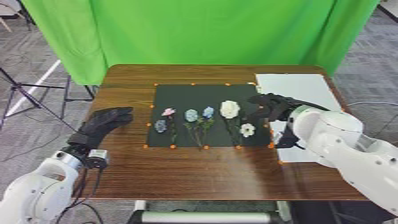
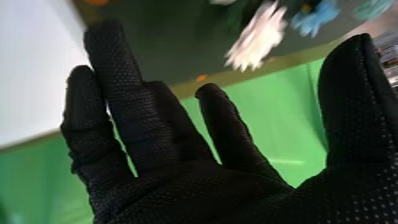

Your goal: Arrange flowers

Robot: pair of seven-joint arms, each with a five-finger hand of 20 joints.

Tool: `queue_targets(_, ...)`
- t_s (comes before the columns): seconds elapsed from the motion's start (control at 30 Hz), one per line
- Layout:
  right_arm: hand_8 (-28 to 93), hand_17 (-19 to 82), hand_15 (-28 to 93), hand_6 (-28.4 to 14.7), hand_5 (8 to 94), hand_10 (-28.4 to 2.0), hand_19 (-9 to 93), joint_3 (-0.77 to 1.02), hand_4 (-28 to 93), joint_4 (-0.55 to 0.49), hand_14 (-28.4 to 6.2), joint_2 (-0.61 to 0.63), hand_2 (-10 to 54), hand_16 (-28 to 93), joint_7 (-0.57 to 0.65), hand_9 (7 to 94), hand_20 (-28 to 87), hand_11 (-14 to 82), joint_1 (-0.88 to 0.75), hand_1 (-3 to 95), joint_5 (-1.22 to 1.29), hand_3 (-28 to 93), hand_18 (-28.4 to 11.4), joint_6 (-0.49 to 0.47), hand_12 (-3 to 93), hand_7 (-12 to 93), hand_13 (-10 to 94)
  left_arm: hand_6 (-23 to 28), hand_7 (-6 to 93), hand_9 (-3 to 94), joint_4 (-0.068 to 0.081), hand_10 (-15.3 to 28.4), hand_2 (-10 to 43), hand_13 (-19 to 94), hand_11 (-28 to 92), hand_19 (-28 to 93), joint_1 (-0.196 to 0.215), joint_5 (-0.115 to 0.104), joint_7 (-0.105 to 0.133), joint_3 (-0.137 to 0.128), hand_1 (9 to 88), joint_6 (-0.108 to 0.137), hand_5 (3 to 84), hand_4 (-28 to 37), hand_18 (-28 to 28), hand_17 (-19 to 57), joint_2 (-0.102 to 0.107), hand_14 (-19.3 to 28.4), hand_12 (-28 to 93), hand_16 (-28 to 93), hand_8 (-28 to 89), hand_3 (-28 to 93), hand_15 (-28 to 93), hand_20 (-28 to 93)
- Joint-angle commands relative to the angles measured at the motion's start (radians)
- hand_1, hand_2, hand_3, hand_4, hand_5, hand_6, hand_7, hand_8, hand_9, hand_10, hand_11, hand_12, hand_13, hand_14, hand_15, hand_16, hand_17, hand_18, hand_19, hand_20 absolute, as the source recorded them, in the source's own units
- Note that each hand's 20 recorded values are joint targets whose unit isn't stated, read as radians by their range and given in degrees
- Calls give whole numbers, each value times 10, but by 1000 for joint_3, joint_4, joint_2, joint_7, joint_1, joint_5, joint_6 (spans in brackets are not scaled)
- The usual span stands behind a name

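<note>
Several flowers lie on a dark mat (image 1: 182, 140) in the head view: a pink flower (image 1: 169, 112), a dark bluish flower (image 1: 161, 126), a pale blue flower (image 1: 191, 115), a blue flower (image 1: 209, 112), a large white flower (image 1: 229, 109) and a smaller white flower (image 1: 247, 130). My right hand (image 1: 276, 106) is over the mat's right side, beside the white flowers, open and holding nothing. In the right wrist view my right hand (image 2: 191, 185) has its fingers extended, with a white flower (image 2: 258, 37) beyond them. My left hand (image 1: 108, 119) is open over the wood left of the mat.
A white board (image 1: 306, 87) lies along the right of the wooden table (image 1: 195, 175), partly under my right arm. Orange markers dot the mat's edges. A green curtain (image 1: 213, 35) hangs behind the table, and a tripod (image 1: 18, 90) stands at the left.
</note>
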Motion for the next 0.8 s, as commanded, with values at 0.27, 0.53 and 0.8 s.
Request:
queue_targets(0.27,-57,166,73,-37,384,-167,144,623,-158,-11,-175,-240,16,250,-653,413,306,43,-563,153,919,642,-179,411,123,40,321,52,148,450,-38,145,-22,329,215,62,50,-6,143,23,265,205,456,-181,97,30,19,173,135,-2,-63,631,151,125)
queue_targets(0.53,-58,107,8,-16,338,-140,18,703,-164,-5,-135,-461,47,188,-760,350,263,26,-639,54,1044,682,-139,307,105,22,213,48,142,451,-58,144,-7,301,205,50,52,21,170,34,249,214,454,-209,76,41,13,152,120,-18,-70,644,115,121)
queue_targets(0.8,-56,105,17,-12,339,-137,15,738,-165,-47,-143,-524,48,186,-741,342,256,26,-725,43,875,694,-143,331,104,27,217,47,140,445,-87,141,-8,297,202,46,49,39,144,11,248,150,449,-214,75,38,1,150,118,-15,-69,646,109,121)
